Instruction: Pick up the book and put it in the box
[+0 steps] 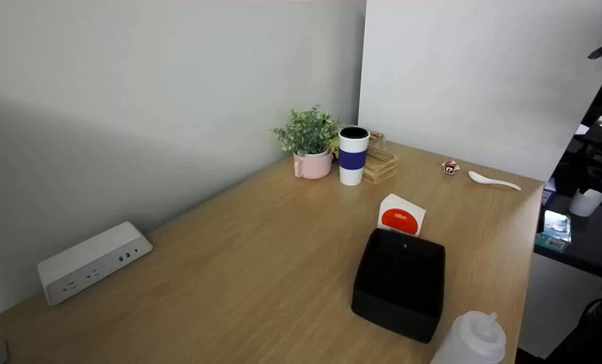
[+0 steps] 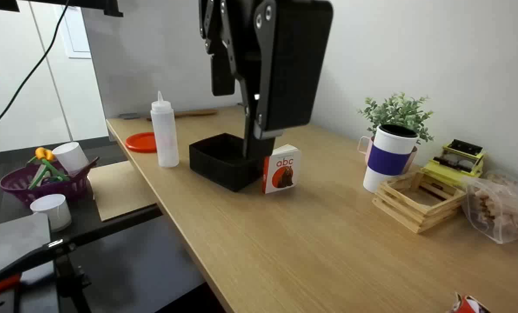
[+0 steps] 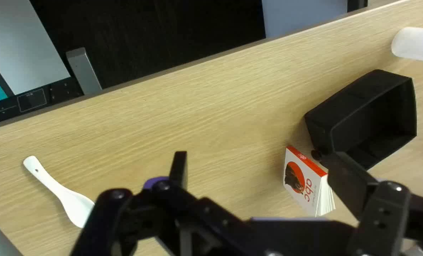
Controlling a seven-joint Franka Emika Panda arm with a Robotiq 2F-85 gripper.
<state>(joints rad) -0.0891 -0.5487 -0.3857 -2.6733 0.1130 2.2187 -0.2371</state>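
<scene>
The small white book, with a red-orange circle and "abc" on its cover, stands upright on the table in both exterior views [image 1: 401, 221] [image 2: 286, 171] and in the wrist view [image 3: 298, 179]. Its pages are slightly fanned. It is right beside the black open box [image 1: 391, 311] [image 2: 210, 168] [image 3: 357, 101]; I cannot tell whether they touch. No book is inside the box. My gripper [image 2: 240, 119] is open and empty above the table. In the wrist view its fingers [image 3: 259, 161] are wide apart, with the book seen between them, nearer the right finger. That finger hides part of the box.
A translucent squeeze bottle [image 1: 477, 333] [image 2: 166, 134] stands near the box by the table edge. A white-and-blue cup [image 2: 387, 158], a potted plant [image 2: 396, 112] and a wooden crate [image 2: 417, 200] stand by the wall. A white spoon [image 3: 60, 190] lies near the edge. A power strip [image 1: 93, 263] is along the wall.
</scene>
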